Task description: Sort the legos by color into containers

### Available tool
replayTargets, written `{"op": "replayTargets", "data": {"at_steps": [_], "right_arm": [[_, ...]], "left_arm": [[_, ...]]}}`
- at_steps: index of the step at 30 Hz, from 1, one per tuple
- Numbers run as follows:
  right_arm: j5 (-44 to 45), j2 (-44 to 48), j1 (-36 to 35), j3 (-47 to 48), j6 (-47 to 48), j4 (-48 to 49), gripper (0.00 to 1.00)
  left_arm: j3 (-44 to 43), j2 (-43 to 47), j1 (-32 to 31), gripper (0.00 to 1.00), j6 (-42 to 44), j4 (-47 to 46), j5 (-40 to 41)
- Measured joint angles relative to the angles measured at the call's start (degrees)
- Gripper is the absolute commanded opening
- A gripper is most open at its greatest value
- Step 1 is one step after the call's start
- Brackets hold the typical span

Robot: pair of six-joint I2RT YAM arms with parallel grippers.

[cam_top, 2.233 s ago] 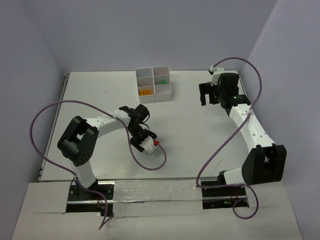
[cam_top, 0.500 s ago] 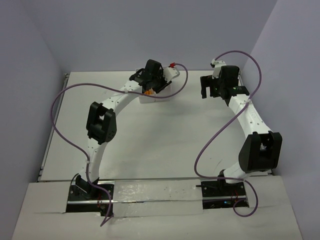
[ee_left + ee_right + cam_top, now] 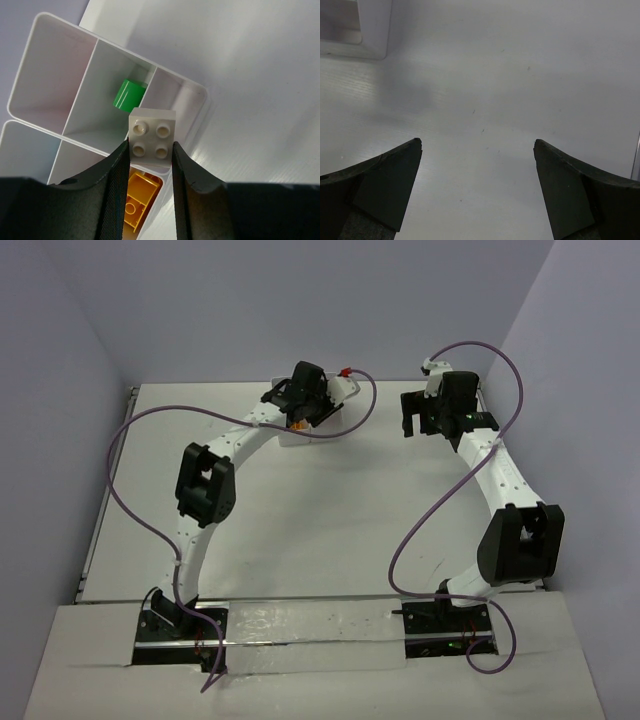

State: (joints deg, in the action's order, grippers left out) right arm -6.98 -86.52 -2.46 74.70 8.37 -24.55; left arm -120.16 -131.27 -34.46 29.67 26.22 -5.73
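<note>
My left gripper [image 3: 150, 146] is shut on a white four-stud lego brick [image 3: 152, 136] and holds it above the white six-compartment tray [image 3: 46, 18], over the wall between the two end compartments. A green piece [image 3: 128, 94] lies in the middle compartment of one row. An orange-yellow brick [image 3: 137, 201] lies in the end compartment under my fingers. In the top view the left gripper [image 3: 306, 400] hides most of the tray [image 3: 303, 438]. My right gripper [image 3: 418, 422] is open and empty over bare table [image 3: 477, 145].
A corner of the tray [image 3: 367, 30] shows at the top left of the right wrist view. Purple cables loop above the table beside both arms. Walls stand close behind and to the right of the table.
The left arm has swung from the middle of the table to above the tray at the back, carrying the white brick. The right arm has hardly moved.
</note>
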Motion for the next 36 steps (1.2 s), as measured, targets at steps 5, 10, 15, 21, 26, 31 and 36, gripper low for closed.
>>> {"op": "replayTargets", "data": {"at_steps": [5,10,15,21,26,31,36], "right_arm": [[-0.1,-0.1,0.0,0.0,0.0,-0.1,1.0],[-0.2,-0.5,0.0,0.4,0.0,-0.3,1.0],[-0.2,-1.0,0.0,0.4,0.0,-0.4,1.0],[-0.3,-1.1,0.0,0.8,0.0,-0.6,1.0],[-0.7,-1.1,0.0,1.4,0.0,-0.7,1.0],[-1.2,-1.2,0.0,1.5,0.0,-0.7,1.0],[-2.1,-1.2,0.0,1.5,-0.3,-0.7,1.0]], "left_arm": [[0.0,-1.2,0.0,0.13,0.8,-0.1,0.6],[0.0,-1.8,0.0,0.15,1.0,-0.5,1.0],[0.0,-2.0,0.0,0.32,1.1,-0.7,1.1],[0.0,-2.1,0.0,0.55,1.3,-1.4,1.5],[-0.3,-2.1,0.0,0.7,1.4,-1.4,2.0],[-1.3,-2.2,0.0,0.82,1.1,-1.6,2.2],[-2.7,-0.6,0.0,0.99,-3.2,-1.3,0.2]]}}
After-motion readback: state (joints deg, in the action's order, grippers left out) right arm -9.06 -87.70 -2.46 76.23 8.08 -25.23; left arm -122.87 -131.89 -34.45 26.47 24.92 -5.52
